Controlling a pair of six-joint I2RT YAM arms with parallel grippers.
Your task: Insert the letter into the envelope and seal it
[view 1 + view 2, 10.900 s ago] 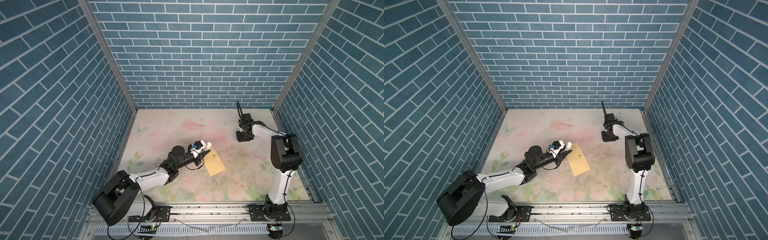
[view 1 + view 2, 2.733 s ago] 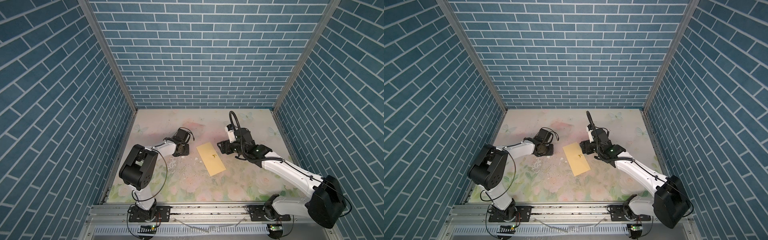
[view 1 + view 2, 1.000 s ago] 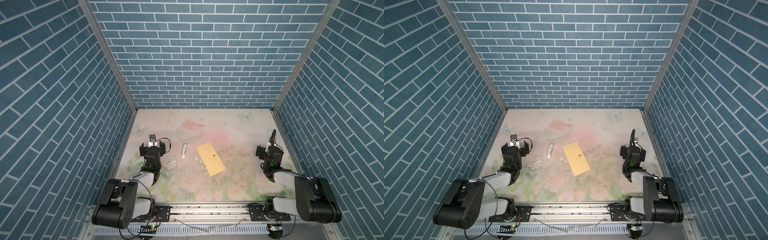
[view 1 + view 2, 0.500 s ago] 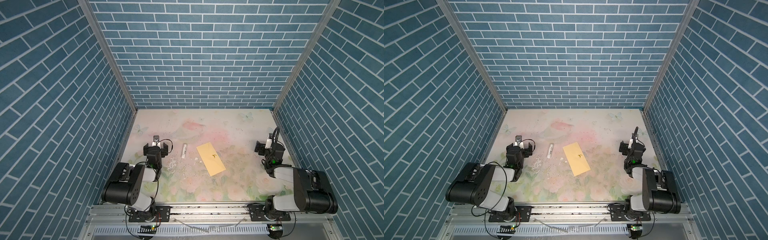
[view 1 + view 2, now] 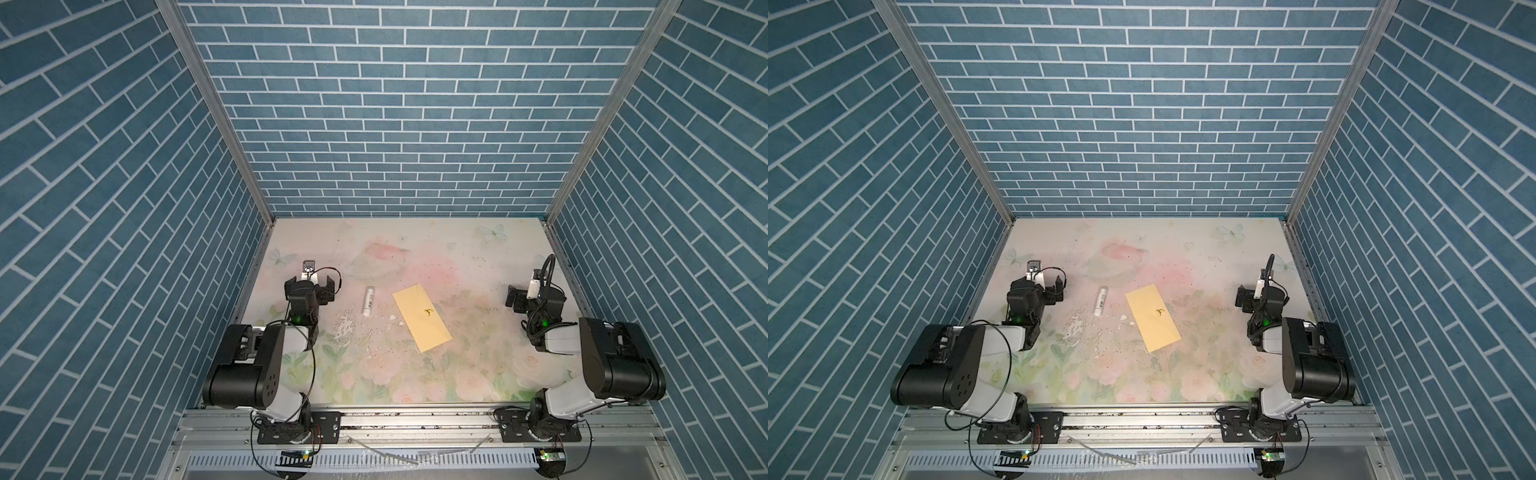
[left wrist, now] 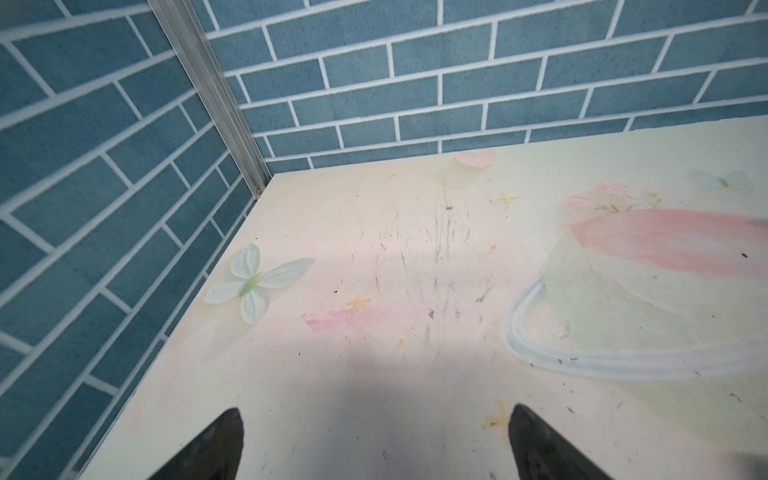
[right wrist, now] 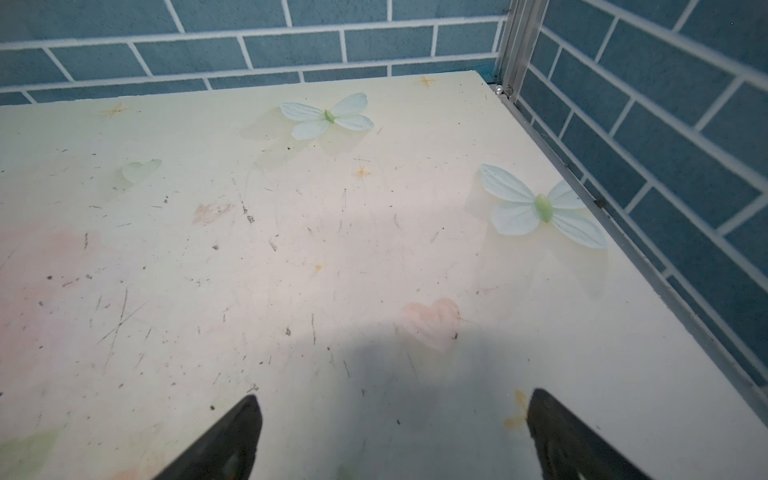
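Envelope [image 5: 422,318] flat on table [image 5: 415,249], centre, angled. White tube [image 5: 368,301] just left of it, apart. Left gripper [image 6: 376,415] spread wide, holding nothing, by left wall. Right gripper [image 7: 395,399] same, by right wall.

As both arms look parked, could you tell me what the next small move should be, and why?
Probably just hold still: the pale-yellow rectangular paper envelope lies flat and looks closed, no tan letter sheet shows, and the left end effector and right end effector stand open, empty, away from it.
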